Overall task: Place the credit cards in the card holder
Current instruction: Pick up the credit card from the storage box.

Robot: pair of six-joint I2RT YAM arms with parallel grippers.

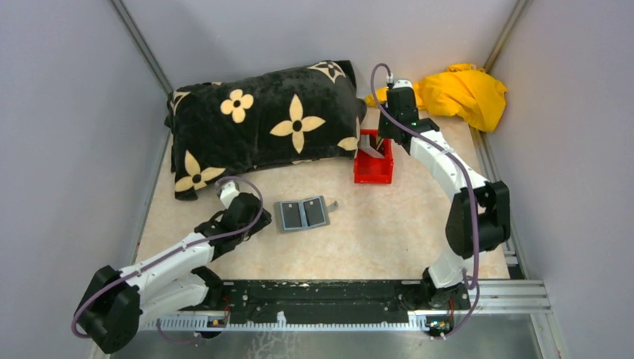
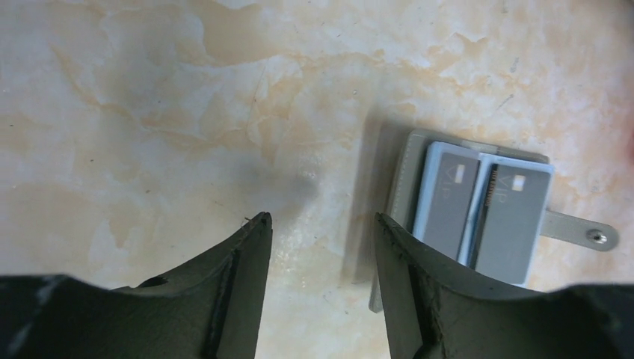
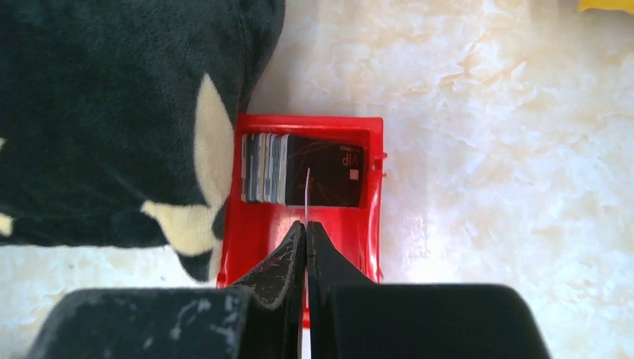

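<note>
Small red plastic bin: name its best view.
Right wrist view: looks straight into the small red plastic bin, credit cards stacked inside. Top external shows it small, partly behind the right gripper. Left wrist: at most an edge blur.

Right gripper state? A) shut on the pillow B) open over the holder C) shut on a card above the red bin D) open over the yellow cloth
C: the right gripper is pinched shut on a thin card seen edge-on, over the bin.
</note>
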